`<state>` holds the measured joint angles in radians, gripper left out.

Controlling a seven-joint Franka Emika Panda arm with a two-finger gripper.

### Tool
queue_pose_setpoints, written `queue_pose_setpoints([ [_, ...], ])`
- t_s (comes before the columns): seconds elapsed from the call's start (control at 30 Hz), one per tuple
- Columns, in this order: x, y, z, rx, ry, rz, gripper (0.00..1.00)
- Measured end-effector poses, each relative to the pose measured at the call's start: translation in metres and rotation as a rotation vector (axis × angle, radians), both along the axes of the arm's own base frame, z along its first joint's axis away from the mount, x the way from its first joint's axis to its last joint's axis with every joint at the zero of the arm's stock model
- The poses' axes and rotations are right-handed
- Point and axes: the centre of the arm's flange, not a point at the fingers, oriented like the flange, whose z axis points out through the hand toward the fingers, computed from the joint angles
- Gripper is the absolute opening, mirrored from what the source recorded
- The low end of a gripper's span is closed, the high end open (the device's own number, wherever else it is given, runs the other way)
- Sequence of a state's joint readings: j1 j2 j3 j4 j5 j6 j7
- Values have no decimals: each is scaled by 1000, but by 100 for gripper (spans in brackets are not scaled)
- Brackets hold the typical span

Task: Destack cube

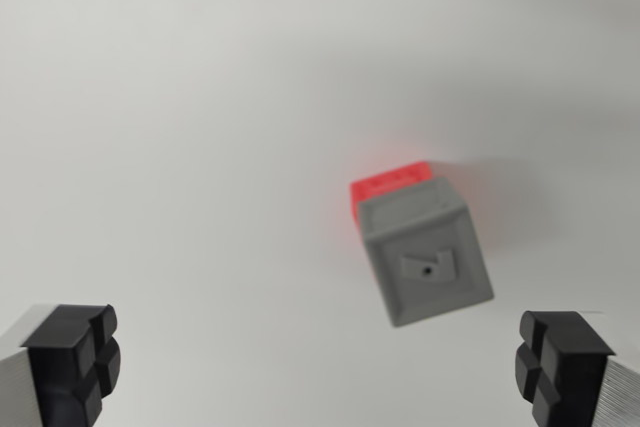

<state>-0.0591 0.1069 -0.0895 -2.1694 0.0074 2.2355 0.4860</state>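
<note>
Currently, stack: grey cube (427,259) seated on red cube (388,190); only a strip of red visible at the far edge, rest hidden beneath.
Stack position: right of centre in the wrist view, on the table (180,147), ahead of the gripper.
Grey cube attitude: rotated relative to the finger line; top face carries a small recessed mark with a dark dot.
Gripper (320,367): above the stack, touching nothing.
Jaws: spread wide, nothing held; one dark pad (80,357) at the near left corner, the other (555,362) at the near right.
Reason for wide spread (judged): clearance to straddle the grey cube before closing.
Alignment (judged): stack off-centre toward the right pad; shift right and forward plus wrist rotation needed to square pads to cube sides.
Surroundings: bare white surface; soft shadow right of the stack.
Obstructions: none visible between pads and stack.
Risk (judged): closing too low could catch the red cube too.
</note>
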Motion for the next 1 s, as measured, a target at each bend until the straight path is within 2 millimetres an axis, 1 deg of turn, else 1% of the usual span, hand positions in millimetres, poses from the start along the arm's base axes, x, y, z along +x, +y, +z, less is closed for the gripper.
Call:
queue_pose_setpoints([
  [0.43, -22, -23, -36, 0, -15, 126, 100],
  [1.0, -55, -59, -94, 4, -33, 314, 100],
])
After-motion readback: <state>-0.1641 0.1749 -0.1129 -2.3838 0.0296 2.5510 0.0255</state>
